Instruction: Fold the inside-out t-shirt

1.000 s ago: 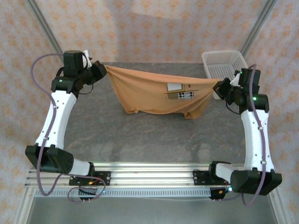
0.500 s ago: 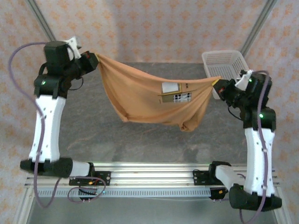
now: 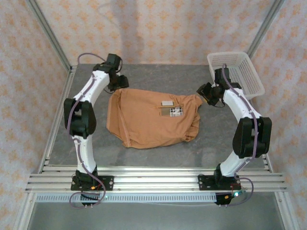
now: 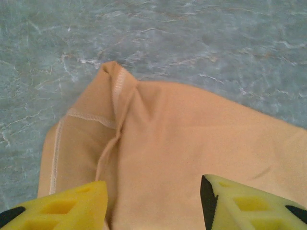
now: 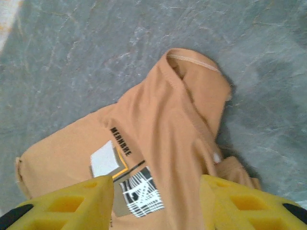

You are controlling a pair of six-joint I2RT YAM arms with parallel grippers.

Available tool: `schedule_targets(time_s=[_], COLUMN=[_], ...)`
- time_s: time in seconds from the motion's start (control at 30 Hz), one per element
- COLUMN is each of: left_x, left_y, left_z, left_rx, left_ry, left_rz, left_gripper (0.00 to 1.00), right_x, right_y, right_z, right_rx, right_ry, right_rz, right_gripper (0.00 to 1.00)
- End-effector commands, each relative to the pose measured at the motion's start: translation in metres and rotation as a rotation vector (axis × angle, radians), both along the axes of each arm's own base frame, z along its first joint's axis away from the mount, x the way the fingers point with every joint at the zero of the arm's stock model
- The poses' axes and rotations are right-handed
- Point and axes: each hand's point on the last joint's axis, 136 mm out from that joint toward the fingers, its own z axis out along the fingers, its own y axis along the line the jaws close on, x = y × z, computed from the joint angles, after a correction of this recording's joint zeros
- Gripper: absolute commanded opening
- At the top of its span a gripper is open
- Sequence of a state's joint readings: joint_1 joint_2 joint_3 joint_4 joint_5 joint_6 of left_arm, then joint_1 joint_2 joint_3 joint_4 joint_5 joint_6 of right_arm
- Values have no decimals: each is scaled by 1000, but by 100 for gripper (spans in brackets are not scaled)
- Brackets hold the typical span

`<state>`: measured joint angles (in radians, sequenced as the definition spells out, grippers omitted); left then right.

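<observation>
The left hand (image 3: 121, 82) is held wide open over the far left corner of the inside-out t-shirt (image 3: 148, 120), which is spread out, a bit bumpy, on the counter (image 3: 158, 153). No fold is made yet, so all the folding is left. A blank white label (image 5: 104, 160) is seen; the black letters (image 5: 120, 141) beside it cannot be read. The right hand (image 3: 205, 92) is held wide open too, at the far right corner.

You have a white latticed basket (image 3: 236, 72) at the far right corner of the grey marbled table (image 3: 153, 157) (patterned walls (image 3: 158, 28) stand behind it), and aluminium rails (image 3: 153, 180) along the near edge.
</observation>
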<state>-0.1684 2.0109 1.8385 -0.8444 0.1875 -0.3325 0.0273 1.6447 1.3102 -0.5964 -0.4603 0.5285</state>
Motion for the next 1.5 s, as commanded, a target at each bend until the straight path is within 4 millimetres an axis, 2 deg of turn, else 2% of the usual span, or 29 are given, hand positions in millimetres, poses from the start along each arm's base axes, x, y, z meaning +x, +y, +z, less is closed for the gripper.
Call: schedule_targets(time_s=[0.0,0.13,0.17,0.23,0.33,0.5,0.6,0.73,0.77,0.83,0.87,0.93,1.0,1.1,1.3,1.4,1.47], left_x=[-40,-92,-107,-131,-151,-173,-177,-174,-174,-173,-173,-171,-167,-165,-166,-166,-164], left_y=[-41,-177,-207,-250,-292,-335,-348,-353,-353,-353,-352,-352,-351,-350,-340,-331,-319], left_z=[60,50,45,33,-1,-42,-64,-90,-95,-98,-96,-86,-72,-48,-10,4,11], left_rx=[40,-203,-217,-184,-131,-105,-59,-22,-19,-12,-9,-16,-25,-53,-132,-185,-212], left_ry=[-160,-176,-155,-111,-27,56,92,139,148,157,155,134,109,68,-3,-38,-64], left_rz=[-89,-418,-500,-620,-710,-772,-789,-781,-778,-771,-768,-759,-742,-717,-650,-602,-564], left_gripper=[48,52,53,53,53,58,59,55,51,32,21,6,0,0,0,0,0], right_x=[-35,-84,-94,-111,-129,-147,-151,-154,-154,-156,-156,-157,-156,-147,-125,-125,-130], right_y=[-13,-22,-26,-36,-49,-49,-46,-38,-36,-29,-22,-5,11,31,51,57,54], right_z=[5,-24,-31,-41,-53,-70,-76,-76,-72,-72,-72,-73,-77,-82,-110,-125,-135], right_rx=[-95,-139,-150,-154,-137,-121,-101,-66,-53,-21,2,54,100,181,214,178,148], right_ry=[-3,61,78,99,100,123,135,131,113,107,103,91,81,49,60,96,123], right_rz=[15,12,-2,-42,-104,-108,-98,-80,-77,-63,-51,-25,-16,-26,-50,-36,-48], right_gripper=[49,46,44,42,42,44,44,44,44,43,42,38,33,31,22,4,0])
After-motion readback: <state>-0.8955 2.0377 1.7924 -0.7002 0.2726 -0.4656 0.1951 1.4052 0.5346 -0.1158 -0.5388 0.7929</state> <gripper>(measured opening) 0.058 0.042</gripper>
